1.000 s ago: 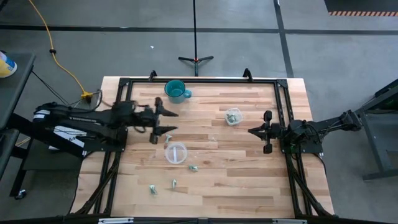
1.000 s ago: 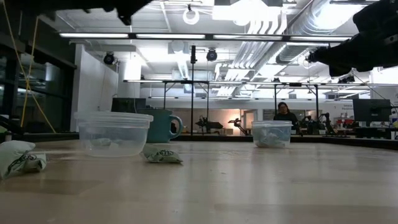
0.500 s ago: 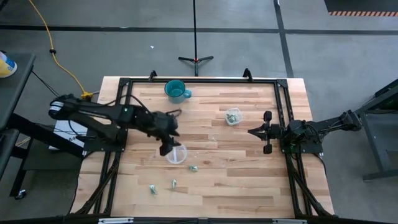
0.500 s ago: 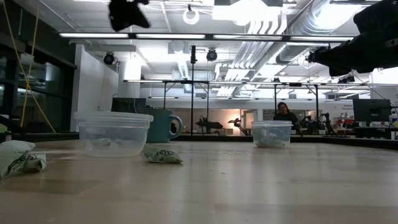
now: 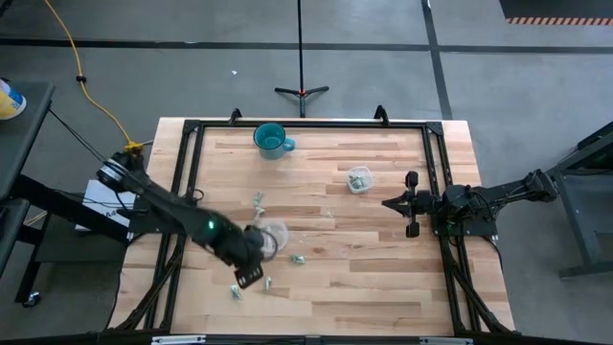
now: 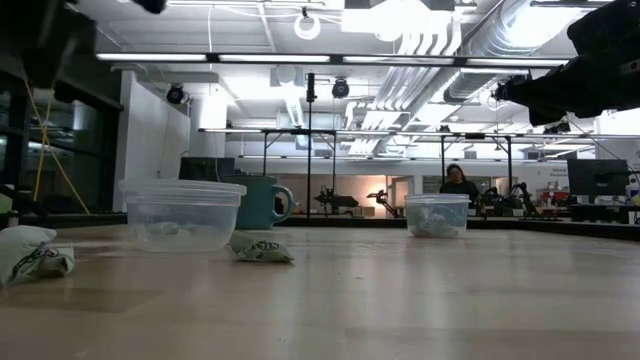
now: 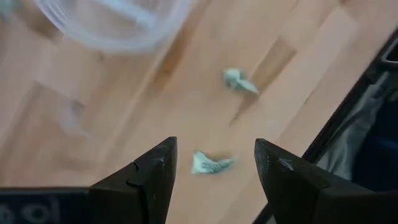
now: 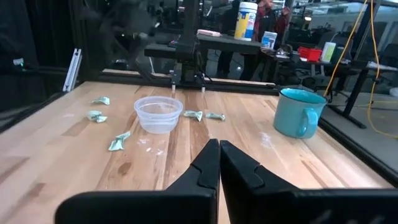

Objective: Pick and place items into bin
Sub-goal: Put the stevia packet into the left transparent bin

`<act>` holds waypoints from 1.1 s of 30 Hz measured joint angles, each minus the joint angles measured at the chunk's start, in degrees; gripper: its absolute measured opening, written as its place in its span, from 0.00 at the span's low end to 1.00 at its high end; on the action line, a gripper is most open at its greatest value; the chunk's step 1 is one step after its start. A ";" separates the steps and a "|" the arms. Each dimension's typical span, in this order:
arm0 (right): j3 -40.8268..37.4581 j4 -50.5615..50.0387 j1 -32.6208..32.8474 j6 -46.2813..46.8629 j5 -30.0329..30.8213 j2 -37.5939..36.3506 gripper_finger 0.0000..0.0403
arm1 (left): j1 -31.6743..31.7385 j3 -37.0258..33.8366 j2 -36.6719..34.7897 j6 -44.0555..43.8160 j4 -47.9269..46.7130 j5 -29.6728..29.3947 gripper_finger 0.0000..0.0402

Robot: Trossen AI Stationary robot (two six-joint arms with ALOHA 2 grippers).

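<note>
The items are small pale green-grey crumpled pieces lying loose on the wooden table (image 5: 383, 278). Two of them (image 5: 235, 290) (image 5: 268, 283) lie by the near edge, one (image 5: 297, 259) beside the clear bin (image 5: 273, 235), and two more beyond it. My left gripper (image 5: 251, 276) hovers open over the near pieces. In its wrist view one piece (image 7: 211, 163) shows between the open fingers (image 7: 214, 144) and another (image 7: 239, 81) farther off. My right gripper (image 5: 402, 203) waits shut at the table's right, its fingers (image 8: 217, 162) closed together.
A second clear bin (image 5: 359, 179) holding pieces stands right of centre. A teal mug (image 5: 273, 141) stands near the far edge. A black frame (image 5: 306, 125) runs around the table. In the low view a person (image 6: 460, 185) sits far behind the table.
My left arm has swung from the far-left part of the table, near the mug, past the clear bin toward the near edge. Its gripper now hangs over the pieces there. My right arm has kept still.
</note>
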 joint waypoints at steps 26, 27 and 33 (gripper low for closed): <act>0.02 0.08 0.00 -1.47 0.17 -0.07 0.00 | -6.90 -0.02 16.19 -42.56 3.34 10.83 0.57; 0.02 0.07 0.00 -1.55 0.17 -0.07 0.01 | -7.12 -0.03 16.19 -43.48 2.42 10.71 0.57; 0.02 0.06 0.00 -1.63 0.17 -0.07 0.02 | -8.26 -0.04 16.21 -45.12 2.99 9.32 0.57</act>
